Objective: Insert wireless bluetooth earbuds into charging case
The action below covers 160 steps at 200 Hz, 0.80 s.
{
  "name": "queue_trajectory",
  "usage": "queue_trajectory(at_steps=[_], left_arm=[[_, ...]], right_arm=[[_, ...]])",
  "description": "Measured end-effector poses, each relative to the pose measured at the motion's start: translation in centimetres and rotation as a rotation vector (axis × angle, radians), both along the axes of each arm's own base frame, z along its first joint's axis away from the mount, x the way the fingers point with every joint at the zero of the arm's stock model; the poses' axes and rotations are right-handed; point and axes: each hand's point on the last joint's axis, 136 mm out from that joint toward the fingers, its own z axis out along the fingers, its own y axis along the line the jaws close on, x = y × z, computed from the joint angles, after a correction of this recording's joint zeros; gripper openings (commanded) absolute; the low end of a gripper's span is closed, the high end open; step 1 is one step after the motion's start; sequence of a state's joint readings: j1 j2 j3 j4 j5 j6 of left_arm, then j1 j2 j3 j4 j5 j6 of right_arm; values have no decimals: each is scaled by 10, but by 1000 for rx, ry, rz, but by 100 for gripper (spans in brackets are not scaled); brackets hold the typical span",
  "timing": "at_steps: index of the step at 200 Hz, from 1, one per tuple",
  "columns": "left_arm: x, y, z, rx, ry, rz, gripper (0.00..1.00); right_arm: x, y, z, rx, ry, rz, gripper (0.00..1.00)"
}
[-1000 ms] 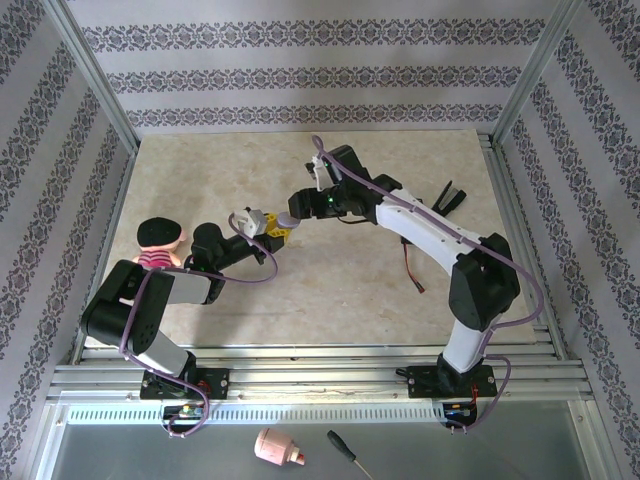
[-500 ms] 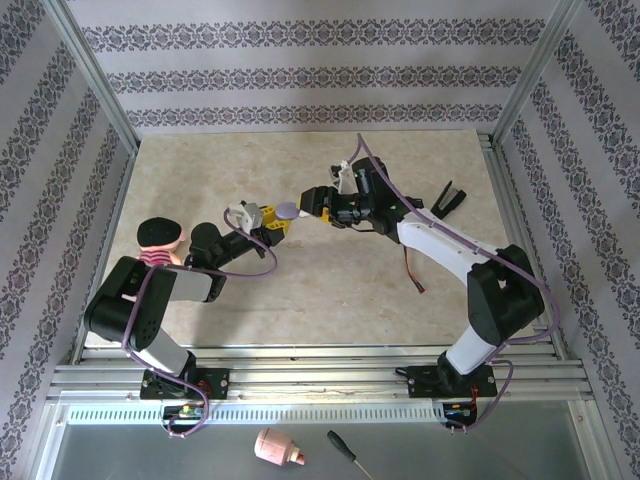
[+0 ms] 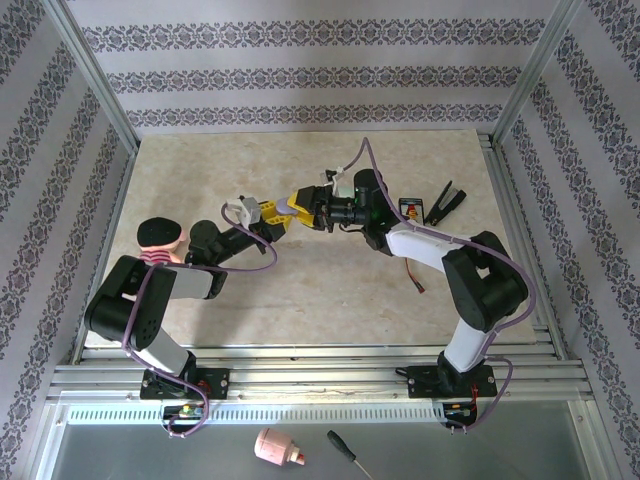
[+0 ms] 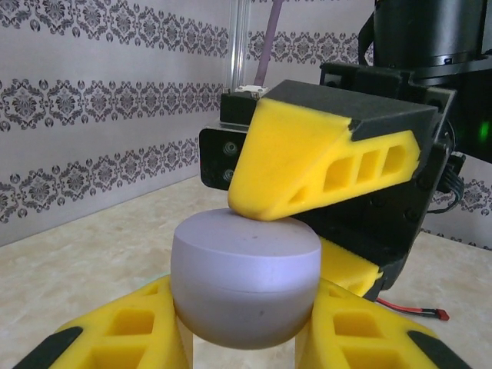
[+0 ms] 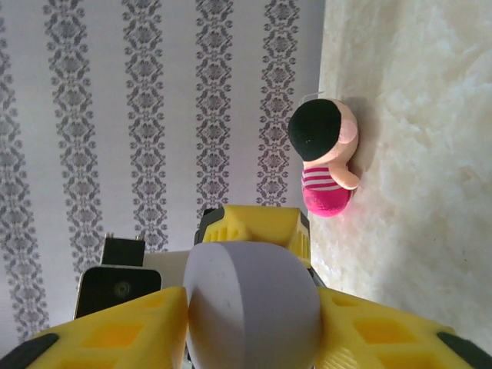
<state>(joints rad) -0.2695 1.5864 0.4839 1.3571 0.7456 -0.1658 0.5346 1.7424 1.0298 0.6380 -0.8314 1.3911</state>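
- The table [image 3: 200,165] has walls [image 3: 300,75] at 9, 12 and 3 o'clock. There is a lot of bare room at 12 o'clock, and more at 6 o'clock in front of the arms.
- A doll [image 3: 160,241] lies at the 9 o'clock edge, just beside the left arm [image 3: 150,295].
- The left arm is raised. It stretches from 7 o'clock toward the middle of the table.
- The left claw [image 3: 274,218] is closed narrow on the lilac case [image 4: 246,280]. It has a yellow finger [image 4: 115,334] on each side of the case.
- The case is held above the table, near the middle and a bit toward 10 o'clock. It sits between the two claws and looks closed.
- The right claw [image 3: 293,208] meets the left claw tip to tip and grips the same case. In the left wrist view, one of its fingers presses on top of the case.
- The right arm [image 3: 470,290] comes up from 5 o'clock, bends, and points back toward 9 o'clock.
- A small black box [image 3: 410,207] sits just beside the right arm.
- A black clip [image 3: 447,196] lies at 2 o'clock, near the right edge.
- A red wire [image 3: 414,274] lies at 4 o'clock, close to the right arm.
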Motion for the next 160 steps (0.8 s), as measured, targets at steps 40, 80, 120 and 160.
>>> queue_trajectory(at_steps=[40,80,120,160], left_arm=[[-1,1,3,-3,-11,2,22],[-3,1,2,1,-18,1,63],[-12,1,-11,32,-13,-1,90],[-20,3,-14,123,-26,7,99]], right_arm=[[-1,0,5,27,8,4,26],[-1,0,4,22,-4,5,25],[5,-8,-14,-45,-19,-27,25],[24,-31,-57,-151,-12,-100,25]])
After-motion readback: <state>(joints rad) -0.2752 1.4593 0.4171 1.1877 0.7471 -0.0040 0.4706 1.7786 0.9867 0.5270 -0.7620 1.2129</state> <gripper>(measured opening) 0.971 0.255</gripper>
